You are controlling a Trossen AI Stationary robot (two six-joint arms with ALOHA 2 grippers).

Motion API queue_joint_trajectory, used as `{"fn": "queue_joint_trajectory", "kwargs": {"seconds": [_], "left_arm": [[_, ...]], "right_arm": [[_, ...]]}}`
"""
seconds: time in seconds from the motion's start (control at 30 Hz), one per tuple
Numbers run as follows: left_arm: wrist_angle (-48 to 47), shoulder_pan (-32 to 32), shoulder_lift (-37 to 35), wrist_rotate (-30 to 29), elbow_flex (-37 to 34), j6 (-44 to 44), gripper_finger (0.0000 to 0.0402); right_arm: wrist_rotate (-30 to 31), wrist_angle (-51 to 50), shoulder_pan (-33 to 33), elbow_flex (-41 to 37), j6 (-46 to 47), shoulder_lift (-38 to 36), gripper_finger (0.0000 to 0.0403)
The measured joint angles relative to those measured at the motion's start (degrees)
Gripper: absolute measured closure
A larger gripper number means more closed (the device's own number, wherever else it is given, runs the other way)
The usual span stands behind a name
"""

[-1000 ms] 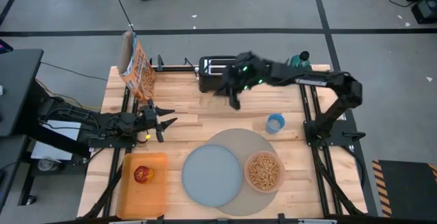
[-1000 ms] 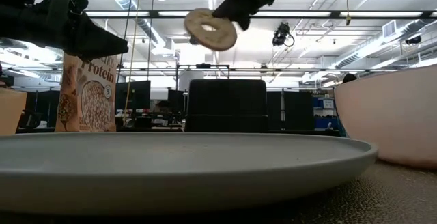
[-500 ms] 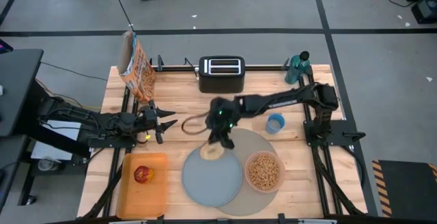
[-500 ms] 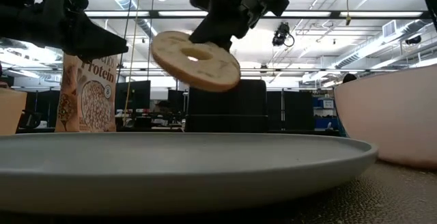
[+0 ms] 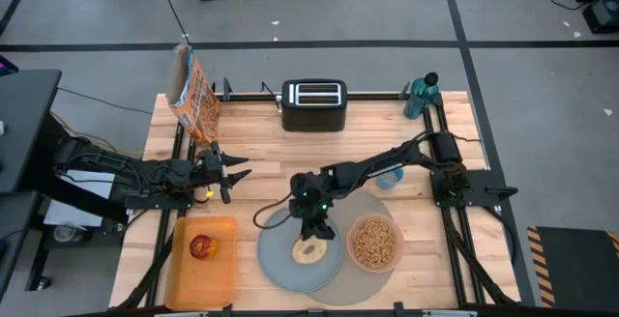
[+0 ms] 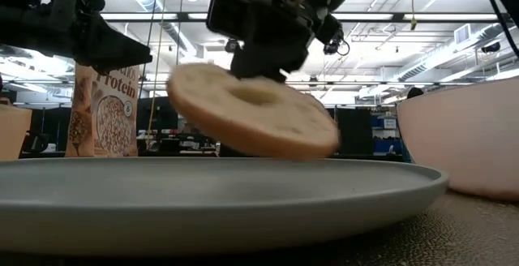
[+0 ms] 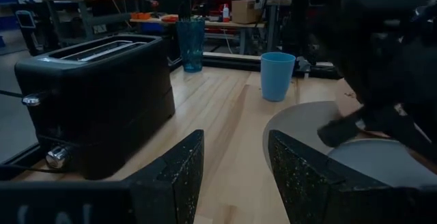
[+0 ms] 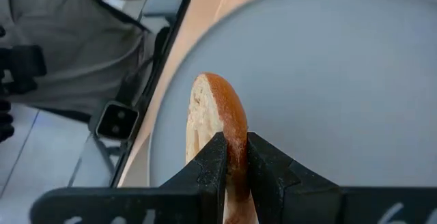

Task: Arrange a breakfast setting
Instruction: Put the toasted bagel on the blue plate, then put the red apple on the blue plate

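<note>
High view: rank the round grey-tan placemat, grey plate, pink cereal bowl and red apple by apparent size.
Largest to smallest:
1. round grey-tan placemat
2. grey plate
3. pink cereal bowl
4. red apple

The word "Protein" is printed in brown letters across the front of the cereal box (image 6: 104,112) standing at the table's far left. A small number also appears on the box, and white hand-marked characters on the grippers.
</note>
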Motion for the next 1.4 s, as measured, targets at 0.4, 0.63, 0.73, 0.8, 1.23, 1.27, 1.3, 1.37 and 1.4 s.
{"fn": "queue_joint_trajectory", "kwargs": {"seconds": [0.4,0.63,0.73,0.8,1.23,1.27,1.3,1.37,1.4], "left_arm": [[-0.4,0.0,0.0,0.0,0.0,0.0,0.0230],[-0.5,0.0,0.0,0.0,0.1,0.0,0.0230],[-1.8,0.0,0.0,2.1,2.0,0.8,0.0230],[-4.5,0.0,0.0,5.5,5.1,1.5,0.0230],[-56.6,-5.5,10.9,32.0,36.6,-12.8,0.0230],[-59.6,-7.0,12.5,32.9,37.6,-16.6,0.0230],[-62.2,-8.7,14.1,33.0,38.4,-20.4,0.0230],[-67.4,-13.0,17.4,33.4,38.9,-29.2,0.0230],[-69.2,-15.2,19.2,34.0,38.9,-33.8,0.0230]], "right_arm": [[1.3,-9.9,1.6,0.0,-3.3,0.8,0.0333],[2.0,-10.3,0.6,0.0,-3.1,0.8,0.0279],[2.1,-10.6,0.1,0.0,-1.6,0.4,0.0257],[2.8,-11.3,-0.3,0.0,-0.8,-1.2,0.0248],[31.9,-15.0,0.9,-1.8,-5.5,-19.2,0.0245],[34.7,-15.0,1.1,-2.5,-5.2,-20.2,0.0245],[37.5,-15.1,1.3,-3.2,-4.8,-21.3,0.0245],[42.7,-14.7,1.6,-4.8,-3.5,-23.5,0.0245],[45.3,-14.9,1.7,-5.8,-2.7,-24.3,0.0245]]}}
